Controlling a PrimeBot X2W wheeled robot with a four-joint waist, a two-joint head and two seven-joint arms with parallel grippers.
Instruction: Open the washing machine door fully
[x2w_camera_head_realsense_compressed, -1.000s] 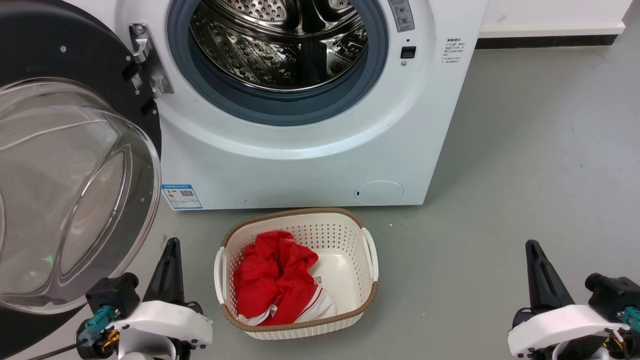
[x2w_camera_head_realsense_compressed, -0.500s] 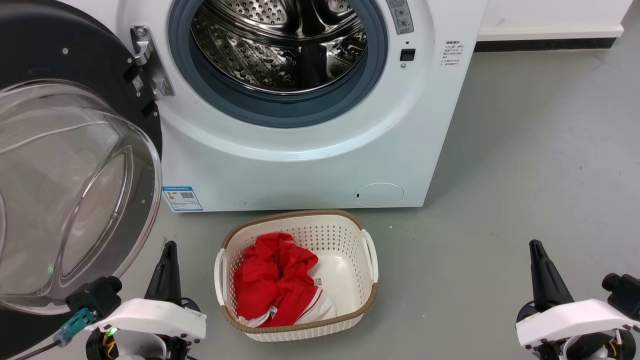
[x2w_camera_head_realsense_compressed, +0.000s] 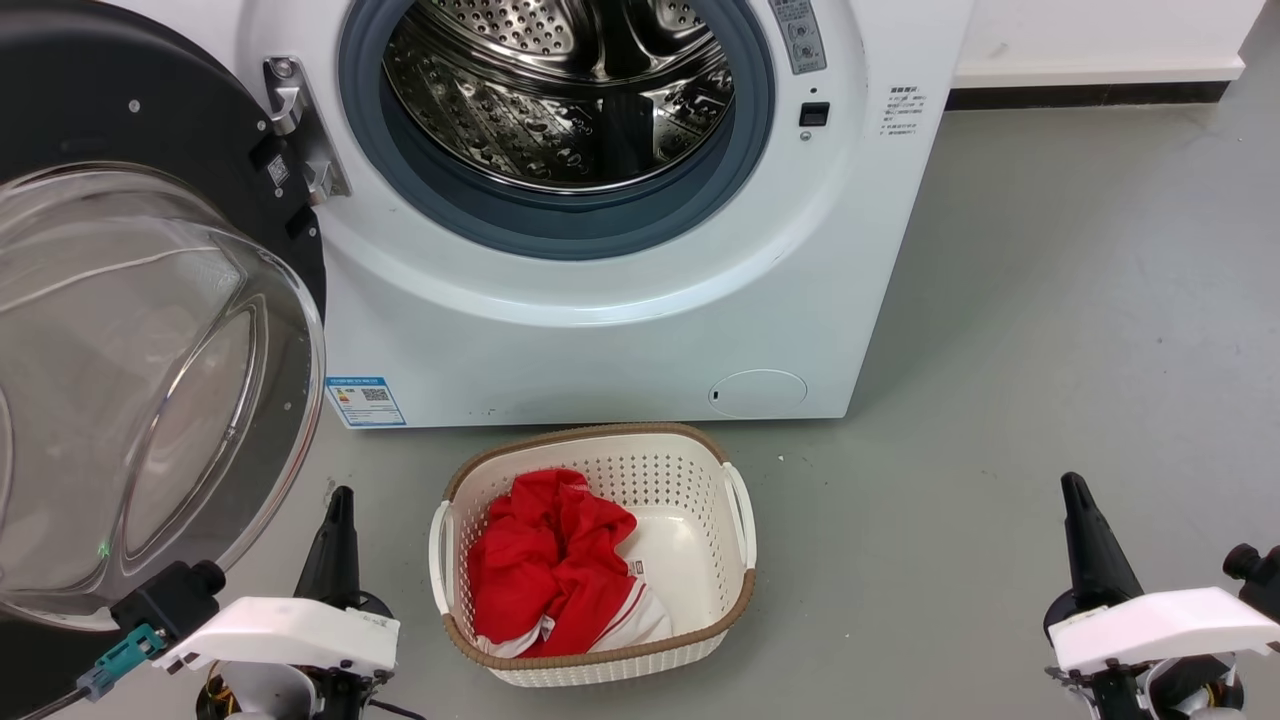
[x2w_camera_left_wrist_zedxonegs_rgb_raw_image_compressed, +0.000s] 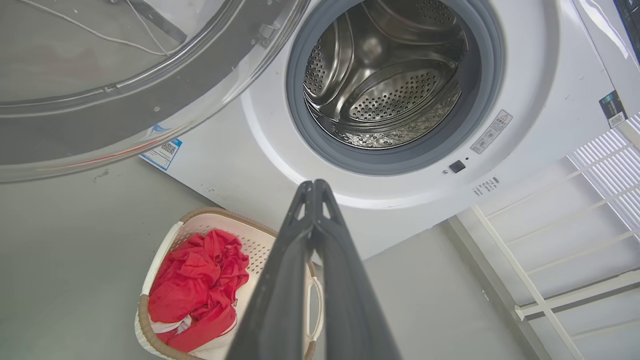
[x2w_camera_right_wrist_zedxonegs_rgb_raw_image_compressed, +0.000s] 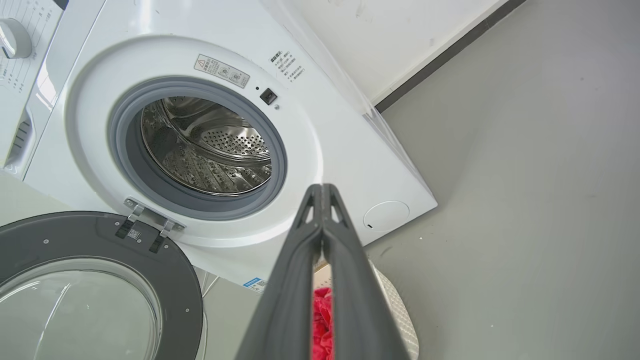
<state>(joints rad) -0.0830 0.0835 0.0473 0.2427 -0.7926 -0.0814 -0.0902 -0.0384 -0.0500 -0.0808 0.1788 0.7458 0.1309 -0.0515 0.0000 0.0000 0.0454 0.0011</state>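
Door: large round glossy black washing machine door (x2w_camera_head_realsense_compressed: 150, 330), swung wide open at the machine's left side.
Machine: big white boxy front-loading washing machine (x2w_camera_head_realsense_compressed: 600, 330).
Left gripper (x2w_camera_left_wrist_zedxonegs_rgb_raw_image_compressed: 314, 184): dark fingers pressed together, near door's lower edge.
Right gripper (x2w_camera_right_wrist_zedxonegs_rgb_raw_image_compressed: 321, 186): dark fingers pressed together, well apart from door.

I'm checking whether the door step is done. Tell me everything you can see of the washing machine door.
The door is a large round disc: black frame with small screws, bulging clear glass bowl at centre. It stands swung wide open left of the machine, inner face toward the head camera, hung on a metal hinge beside the drum opening. The shut left gripper is near the bowl, apparently not touching.
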